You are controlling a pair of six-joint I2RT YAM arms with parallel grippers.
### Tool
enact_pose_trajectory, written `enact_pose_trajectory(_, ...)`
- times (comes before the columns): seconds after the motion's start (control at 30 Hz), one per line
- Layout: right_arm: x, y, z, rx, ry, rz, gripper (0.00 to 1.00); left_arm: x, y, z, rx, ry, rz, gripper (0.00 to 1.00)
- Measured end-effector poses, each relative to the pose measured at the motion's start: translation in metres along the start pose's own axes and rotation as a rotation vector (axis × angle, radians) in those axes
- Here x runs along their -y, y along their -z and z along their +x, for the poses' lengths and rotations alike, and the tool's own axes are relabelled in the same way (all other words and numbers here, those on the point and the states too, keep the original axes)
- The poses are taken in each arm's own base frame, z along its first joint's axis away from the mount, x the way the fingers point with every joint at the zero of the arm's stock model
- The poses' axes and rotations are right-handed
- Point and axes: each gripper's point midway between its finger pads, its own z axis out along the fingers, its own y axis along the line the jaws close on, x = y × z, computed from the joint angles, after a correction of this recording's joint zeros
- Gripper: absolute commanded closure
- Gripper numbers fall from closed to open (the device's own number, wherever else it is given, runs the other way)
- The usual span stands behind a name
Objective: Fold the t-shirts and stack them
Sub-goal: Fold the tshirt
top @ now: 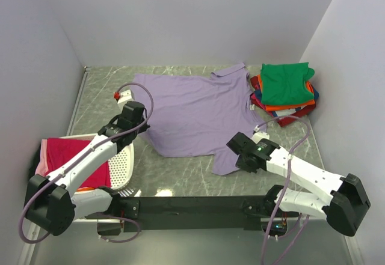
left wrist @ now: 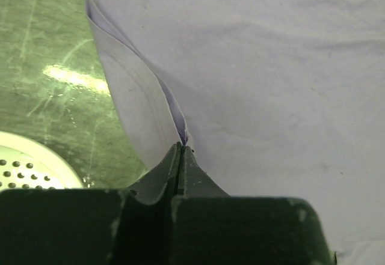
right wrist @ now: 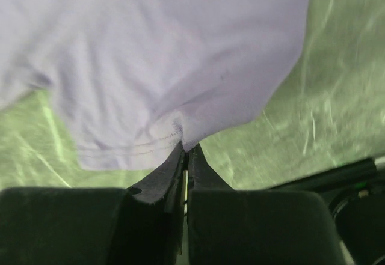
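A lavender-purple t-shirt point(top: 192, 112) lies spread on the green marbled table, collar toward the right. My left gripper point(top: 143, 128) is shut on its near left hem; in the left wrist view the cloth point(left wrist: 258, 67) is pinched at the fingertips point(left wrist: 182, 148). At the shirt's near right corner my right gripper point(top: 236, 151) is shut on the hem, and the fabric point(right wrist: 168, 54) bunches at the tips point(right wrist: 186, 148) in the right wrist view. A stack of folded t-shirts point(top: 284, 91), green on top over orange, red and blue, sits at the back right.
A white perforated basket point(top: 123, 160) at the near left holds magenta-red and pink shirts point(top: 69, 154). White walls close in the table on the left, back and right. A black bar point(top: 198, 205) runs between the arm bases.
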Motion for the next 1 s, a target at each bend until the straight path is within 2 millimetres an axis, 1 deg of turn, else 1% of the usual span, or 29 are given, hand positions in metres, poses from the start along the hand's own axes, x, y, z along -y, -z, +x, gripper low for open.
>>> enact_pose_trajectory(0.13, -0.013, 0.002, -0.020, 0.073, 0.049, -0.021, 1.00, -0.010, -0.008, -0.001, 0.002, 0.004, -0.045, 1.00)
enact_pose_trajectory(0.3, -0.029, -0.006, -0.039, 0.134, 0.103, -0.023, 1.00, -0.027, -0.019, -0.003, 0.002, 0.024, -0.106, 1.00)
enact_pose_trajectory(0.37, -0.037, -0.010, -0.052, 0.163, 0.099, -0.030, 1.00, -0.032, -0.022, -0.008, 0.014, 0.036, -0.123, 1.00)
enact_pose_trajectory(0.43, -0.043, -0.015, -0.067, 0.195, 0.076, -0.043, 1.00, -0.036, -0.025, -0.012, 0.029, 0.046, -0.139, 1.00)
enact_pose_trajectory(0.67, -0.056, -0.029, -0.123, 0.303, -0.002, -0.077, 1.00, -0.044, -0.038, -0.014, 0.037, 0.050, -0.183, 1.00)
enact_pose_trajectory(0.73, -0.065, -0.032, -0.140, 0.329, -0.011, -0.084, 1.00, -0.045, -0.044, -0.019, 0.039, 0.054, -0.197, 1.00)
enact_pose_trajectory(0.87, -0.094, -0.038, -0.177, 0.381, -0.017, -0.111, 1.00, -0.049, -0.054, -0.029, 0.051, 0.060, -0.235, 1.00)
enact_pose_trajectory(0.93, -0.106, -0.040, -0.191, 0.402, -0.015, -0.125, 1.00, -0.049, -0.060, -0.036, 0.058, 0.063, -0.253, 1.00)
enact_pose_trajectory(1.0, -0.115, -0.042, -0.201, 0.416, -0.011, -0.134, 1.00, -0.050, -0.065, -0.042, 0.065, 0.064, -0.266, 1.00)
